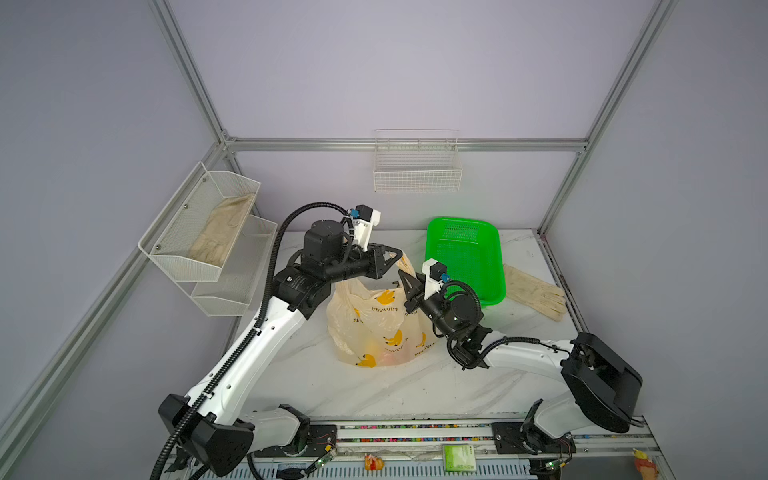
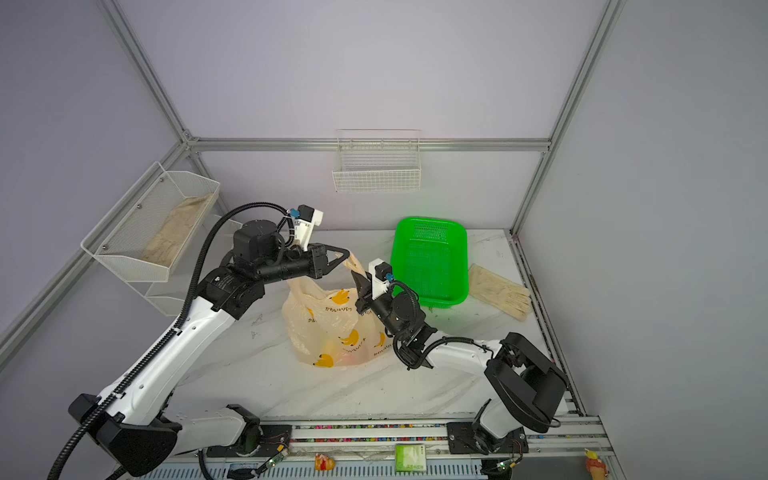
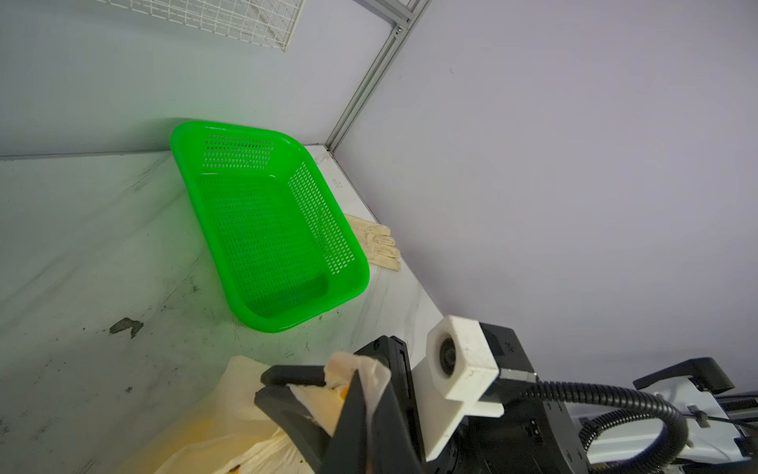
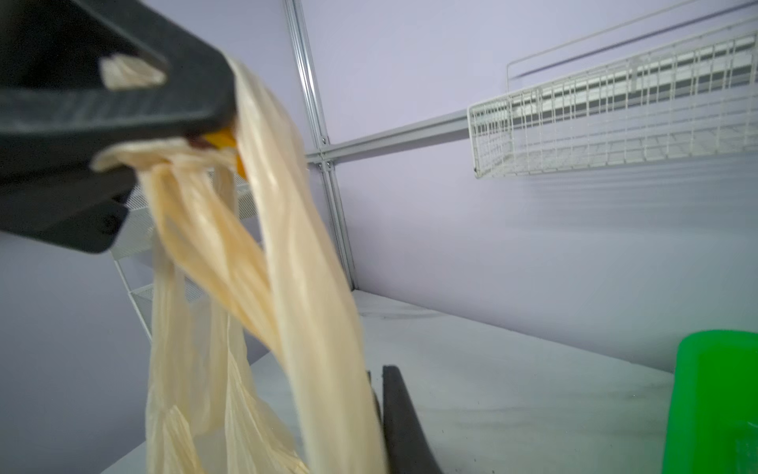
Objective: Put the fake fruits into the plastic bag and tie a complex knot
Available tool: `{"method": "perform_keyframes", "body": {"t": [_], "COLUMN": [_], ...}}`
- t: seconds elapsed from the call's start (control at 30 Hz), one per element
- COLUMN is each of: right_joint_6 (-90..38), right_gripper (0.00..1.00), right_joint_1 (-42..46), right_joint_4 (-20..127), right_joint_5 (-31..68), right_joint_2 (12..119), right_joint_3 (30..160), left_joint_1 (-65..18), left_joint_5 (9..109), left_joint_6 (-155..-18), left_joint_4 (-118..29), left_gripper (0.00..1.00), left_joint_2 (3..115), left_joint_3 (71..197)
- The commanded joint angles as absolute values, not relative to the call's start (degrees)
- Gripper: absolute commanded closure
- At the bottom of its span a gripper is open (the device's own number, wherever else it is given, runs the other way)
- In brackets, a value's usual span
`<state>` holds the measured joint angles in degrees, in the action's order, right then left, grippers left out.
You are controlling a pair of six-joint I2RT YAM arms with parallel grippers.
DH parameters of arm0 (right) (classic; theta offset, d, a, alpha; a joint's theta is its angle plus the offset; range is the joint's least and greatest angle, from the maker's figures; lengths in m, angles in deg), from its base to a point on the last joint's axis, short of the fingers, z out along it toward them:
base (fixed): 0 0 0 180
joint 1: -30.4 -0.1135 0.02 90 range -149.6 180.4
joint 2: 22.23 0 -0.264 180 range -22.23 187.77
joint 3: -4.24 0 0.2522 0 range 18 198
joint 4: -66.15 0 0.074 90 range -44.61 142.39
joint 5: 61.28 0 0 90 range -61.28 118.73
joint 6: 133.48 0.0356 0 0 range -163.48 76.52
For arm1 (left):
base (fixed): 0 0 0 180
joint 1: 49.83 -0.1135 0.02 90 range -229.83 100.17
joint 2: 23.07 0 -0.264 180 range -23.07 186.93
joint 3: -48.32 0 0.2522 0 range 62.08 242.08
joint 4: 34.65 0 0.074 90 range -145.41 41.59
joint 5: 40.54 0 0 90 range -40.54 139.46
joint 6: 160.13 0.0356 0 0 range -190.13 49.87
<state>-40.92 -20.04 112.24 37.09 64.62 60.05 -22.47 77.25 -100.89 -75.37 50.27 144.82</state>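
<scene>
Reads "かわいいバナ" in dark print on plastic bag (image 1: 374,328); clamps its handle (image 4: 197,213) in left pincer (image 1: 399,252); keeps right pincer (image 1: 402,275) at strap (image 4: 311,287), grip impossible to tell.

At my left jaws, the plastic bag (image 1: 365,328) reads translucent peach-beige, printed with yellow banana bunches and small dark lettering. Below them, the fake fruits (image 1: 384,355) show through it only as yellow and reddish blurs. My left gripper (image 1: 398,253) is matte black. The right gripper (image 1: 402,275) is black too, with a white camera housing. Just beyond the right jaws the basket (image 1: 465,266) is bright green, patterned with a perforated grid. Past that, the glove (image 1: 534,293) is cream. Under both jaws I see the table (image 1: 374,390), white marble with grey veins.
</scene>
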Motion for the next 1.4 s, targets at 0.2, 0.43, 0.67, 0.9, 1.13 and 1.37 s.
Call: {"method": "perform_keyframes", "body": {"t": [0.2, 0.43, 0.67, 0.9, 1.13, 1.37], "right_joint_6": [-43.39, -45.15, -42.30, -45.56, -47.49, -44.37], "right_gripper": [0.80, 0.60, 0.35, 0.32, 0.37, 0.58], "right_joint_1": [-19.30, -19.28, -20.06, -23.12, -26.07, -26.40], "right_joint_4": [99.42, 98.82, 98.43, 99.89, 106.51, 107.17], "right_joint_5": [43.95, 32.33, 35.24, 50.66, 66.37, 78.71], "right_joint_2": [66.68, 62.17, 59.28, 63.90, 72.07, 75.64], "right_joint_3": [59.83, 61.88, 65.24, 70.85, 74.92, 74.12], "left_joint_1": [-23.55, -23.55, -23.55, -23.55, -23.54, -23.59], "left_joint_5": [79.25, 79.86, 80.16, 80.75, 80.75, 79.10], "left_joint_6": [-101.50, -101.77, -103.30, -105.00, -106.24, -106.30], "left_joint_4": [-66.35, -65.34, -63.31, -62.86, -62.38, -62.73], "left_gripper": [1.00, 1.00, 1.00, 1.00, 1.00, 1.00], "left_joint_2": [48.24, 48.48, 48.56, 48.96, 48.27, 47.78], "left_joint_3": [144.86, 142.90, 141.08, 141.18, 140.62, 140.55]}}
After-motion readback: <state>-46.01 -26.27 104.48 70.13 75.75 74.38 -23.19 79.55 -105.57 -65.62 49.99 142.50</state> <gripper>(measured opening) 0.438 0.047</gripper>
